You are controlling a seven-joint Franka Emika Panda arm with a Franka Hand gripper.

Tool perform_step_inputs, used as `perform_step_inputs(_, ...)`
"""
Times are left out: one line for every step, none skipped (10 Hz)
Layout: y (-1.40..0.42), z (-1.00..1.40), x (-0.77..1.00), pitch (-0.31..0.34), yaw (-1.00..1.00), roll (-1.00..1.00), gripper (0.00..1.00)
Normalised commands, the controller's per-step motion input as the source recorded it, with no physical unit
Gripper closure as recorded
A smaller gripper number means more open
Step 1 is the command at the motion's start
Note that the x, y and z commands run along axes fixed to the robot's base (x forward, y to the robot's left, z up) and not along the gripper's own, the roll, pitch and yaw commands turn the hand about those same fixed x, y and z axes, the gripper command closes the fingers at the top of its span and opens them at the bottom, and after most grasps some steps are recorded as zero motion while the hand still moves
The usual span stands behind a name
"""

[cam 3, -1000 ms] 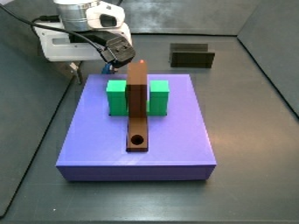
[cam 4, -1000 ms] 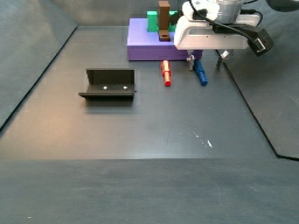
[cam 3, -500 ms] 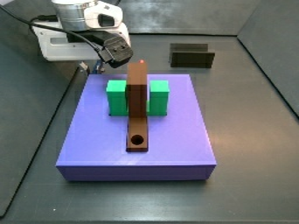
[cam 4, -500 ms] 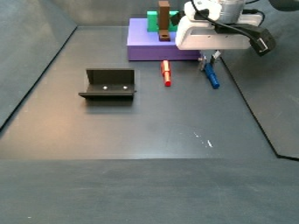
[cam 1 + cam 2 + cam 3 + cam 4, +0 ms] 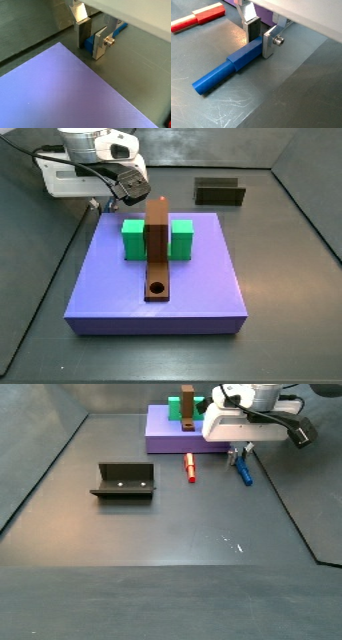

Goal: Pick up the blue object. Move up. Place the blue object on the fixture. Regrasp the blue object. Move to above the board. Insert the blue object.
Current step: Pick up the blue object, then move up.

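Hand (image 5: 260, 37) low beside board (image 5: 167, 439), fingers straddling blue object (image 5: 228, 70).

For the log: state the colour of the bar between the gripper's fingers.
Medium blue; the bar at the gripper shows best in a wrist view.

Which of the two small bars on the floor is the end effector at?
The blue bar: the end effector straddles its end. The red bar lies apart.
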Motion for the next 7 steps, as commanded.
perform_step_inputs(0.00,0.00,0.00,0.000,0.00,0.00,1.00)
perform_step_inputs(0.00,0.00,0.00,0.000,0.00,0.00,1.00)
perform_step_inputs(0.00,0.00,0.00,0.000,0.00,0.00,1.00)
perform_step_inputs(0.00,0.00,0.00,0.000,0.00,0.00,1.00)
perform_step_inputs(0.00,0.00,0.00,0.000,0.00,0.00,1.00)
perform_step_inputs(0.00,0.00,0.00,0.000,0.00,0.00,1.00)
perform_step_inputs(0.00,0.83,0.00,0.000,0.00,0.00,1.00)
